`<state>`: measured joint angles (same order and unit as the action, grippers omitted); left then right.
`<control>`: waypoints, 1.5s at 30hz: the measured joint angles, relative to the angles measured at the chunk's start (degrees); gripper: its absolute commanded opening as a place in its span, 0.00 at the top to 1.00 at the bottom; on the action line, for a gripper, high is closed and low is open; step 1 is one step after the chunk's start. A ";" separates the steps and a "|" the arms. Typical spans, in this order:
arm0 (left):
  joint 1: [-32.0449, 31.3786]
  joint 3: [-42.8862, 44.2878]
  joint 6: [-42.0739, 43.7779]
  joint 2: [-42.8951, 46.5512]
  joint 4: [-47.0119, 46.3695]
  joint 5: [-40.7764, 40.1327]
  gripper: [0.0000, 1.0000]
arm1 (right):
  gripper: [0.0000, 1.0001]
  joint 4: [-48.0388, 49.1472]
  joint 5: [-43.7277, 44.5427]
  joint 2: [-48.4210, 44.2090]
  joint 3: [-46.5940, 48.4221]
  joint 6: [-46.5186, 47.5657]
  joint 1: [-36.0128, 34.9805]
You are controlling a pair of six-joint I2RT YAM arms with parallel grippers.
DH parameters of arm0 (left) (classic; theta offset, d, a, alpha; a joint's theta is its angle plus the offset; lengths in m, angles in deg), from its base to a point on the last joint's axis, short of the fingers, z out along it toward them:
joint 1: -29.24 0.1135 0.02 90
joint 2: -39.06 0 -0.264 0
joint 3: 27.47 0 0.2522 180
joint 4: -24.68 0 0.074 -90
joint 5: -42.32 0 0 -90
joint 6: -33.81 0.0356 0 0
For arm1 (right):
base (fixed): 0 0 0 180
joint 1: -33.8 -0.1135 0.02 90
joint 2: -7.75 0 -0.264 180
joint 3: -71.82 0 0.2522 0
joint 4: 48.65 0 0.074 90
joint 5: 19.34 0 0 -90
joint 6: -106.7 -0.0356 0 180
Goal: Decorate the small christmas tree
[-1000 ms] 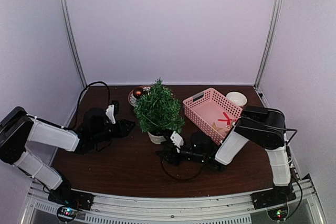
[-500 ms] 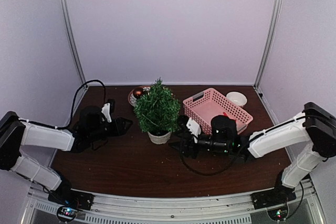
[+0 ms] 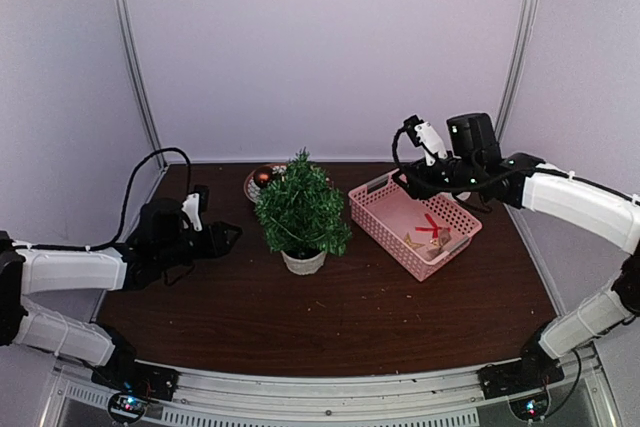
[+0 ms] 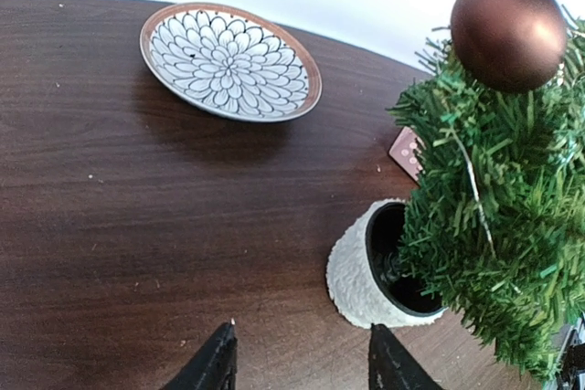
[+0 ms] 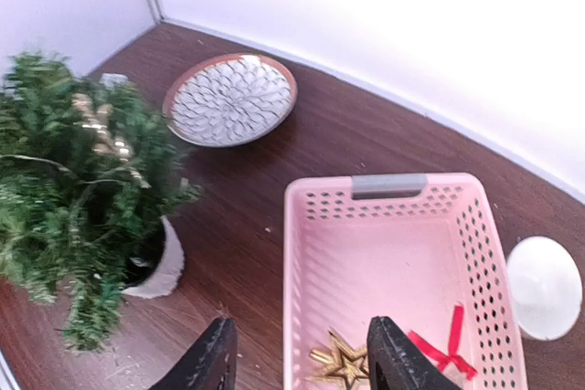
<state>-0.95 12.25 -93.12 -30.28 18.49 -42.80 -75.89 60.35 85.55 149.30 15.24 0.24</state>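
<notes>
At the middle of the dark wooden surface (image 3: pixel 350 327) stands the small christmas tree (image 3: pixel 300 209), upright in its round whitish pot (image 3: pixel 303 263). The pink basket (image 3: pixel 413 223) is just to its right and a patterned plate (image 4: pixel 228 61) lies behind it on the left. A brown bauble (image 4: pixel 508 17) sits against the upper branches on the tree's left side, and something gold shows among the needles in the right wrist view, too blurred to name. The left claw (image 3: pixel 225 237) hangs low to the left of the tree, pointing toward it. Its fingers (image 4: pixel 215 367) are spread apart with nothing between them. The right claw (image 3: pixel 402 181) is raised over the far end of the basket, likewise released and empty. Inside the basket's near end lie a gold star (image 5: pixel 340 363) and a red ribbon (image 5: pixel 441 349). A white bowl (image 5: pixel 544 285) rests on the surface beside the basket's right wall.
</notes>
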 measured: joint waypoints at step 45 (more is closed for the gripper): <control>0.11 0.00 -0.02 0.24 1.18 -0.02 0.50 | 0.91 -31.08 8.87 34.64 13.92 2.56 15.96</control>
<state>-0.84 12.25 -93.14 -30.04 19.67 -42.82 -106.97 69.23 120.20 163.23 17.80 16.20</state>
